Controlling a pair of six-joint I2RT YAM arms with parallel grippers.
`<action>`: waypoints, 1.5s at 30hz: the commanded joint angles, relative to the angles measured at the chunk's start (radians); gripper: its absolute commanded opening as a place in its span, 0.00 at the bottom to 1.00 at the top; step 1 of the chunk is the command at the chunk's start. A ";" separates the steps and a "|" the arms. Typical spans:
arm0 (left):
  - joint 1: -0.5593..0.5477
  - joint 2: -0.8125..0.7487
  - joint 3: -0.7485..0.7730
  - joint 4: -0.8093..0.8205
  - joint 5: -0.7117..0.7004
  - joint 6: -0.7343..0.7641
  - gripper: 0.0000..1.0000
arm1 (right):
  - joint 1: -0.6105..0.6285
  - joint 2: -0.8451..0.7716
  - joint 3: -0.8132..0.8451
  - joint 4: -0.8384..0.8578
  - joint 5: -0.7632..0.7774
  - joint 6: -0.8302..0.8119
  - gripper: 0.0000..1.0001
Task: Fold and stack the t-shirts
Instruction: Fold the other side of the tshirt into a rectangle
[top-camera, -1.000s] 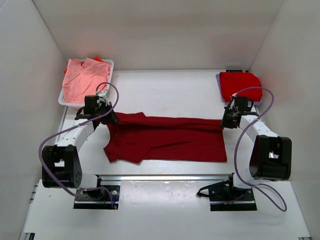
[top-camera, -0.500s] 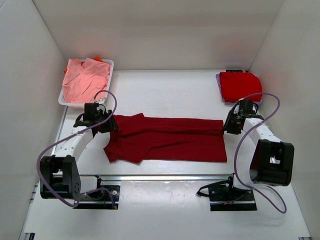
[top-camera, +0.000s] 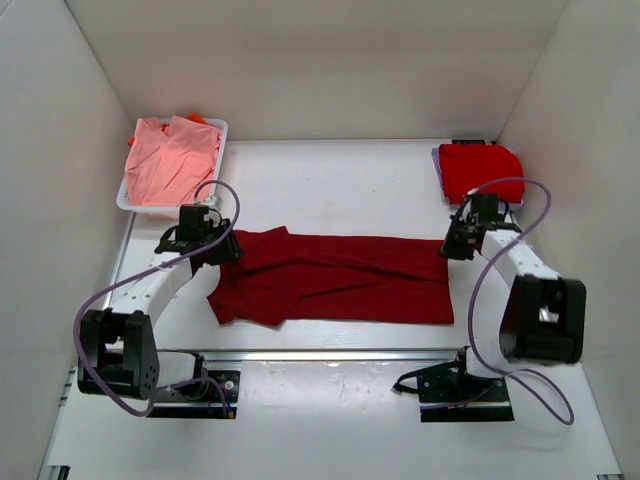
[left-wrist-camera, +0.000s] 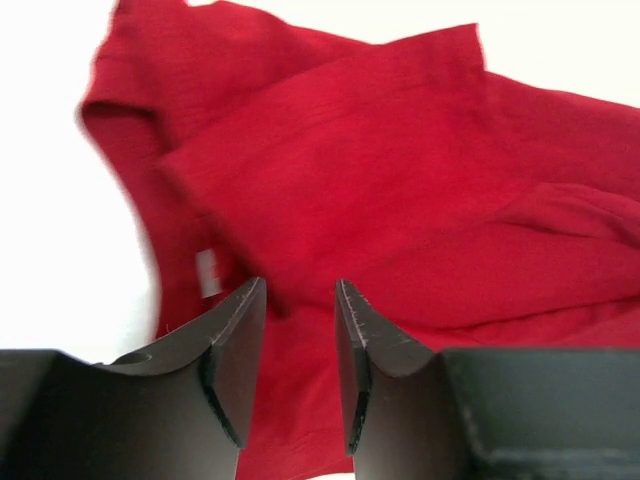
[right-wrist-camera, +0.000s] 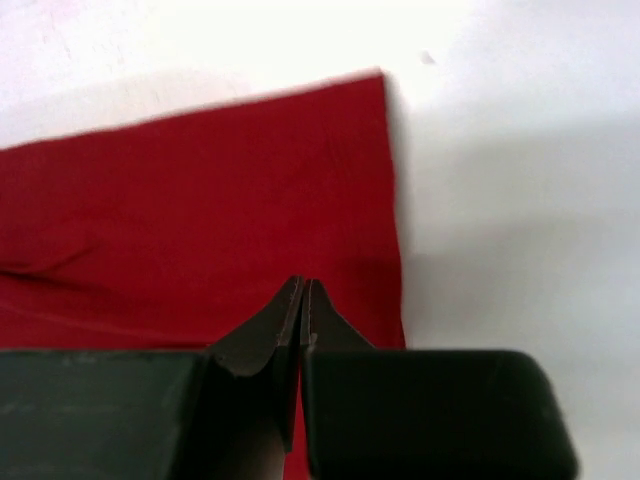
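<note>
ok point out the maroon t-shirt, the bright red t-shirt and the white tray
maroon t-shirt (top-camera: 350, 275), top external view, middle of its spread-out body
bright red t-shirt (top-camera: 480, 170), top external view, centre of the folded top
white tray (top-camera: 222, 130), top external view, bare rim at its far right corner

Robot lab cell, white walls (top-camera: 300, 70) boxing in a white table (top-camera: 340, 190)

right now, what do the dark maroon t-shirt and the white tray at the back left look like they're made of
Dark maroon t-shirt: soft cloth, probably a cotton-type knit, with a matte finish. It lies in limp creases and overlapping folds, and the left wrist view shows a fine weave.
White tray: seemingly rigid plastic, smooth, with a thin raised rim that holds its shape. Gloss can't be judged.
</note>
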 joint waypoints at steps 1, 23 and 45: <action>-0.075 0.041 0.049 0.074 0.029 -0.082 0.46 | 0.047 0.109 0.112 0.036 -0.040 -0.050 0.00; -0.115 0.175 0.129 0.159 0.119 -0.174 0.46 | 0.403 0.428 0.355 0.062 -0.208 -0.079 0.00; -0.034 0.018 0.016 0.129 0.130 -0.154 0.47 | 0.748 0.583 0.490 0.004 -0.270 -0.061 0.00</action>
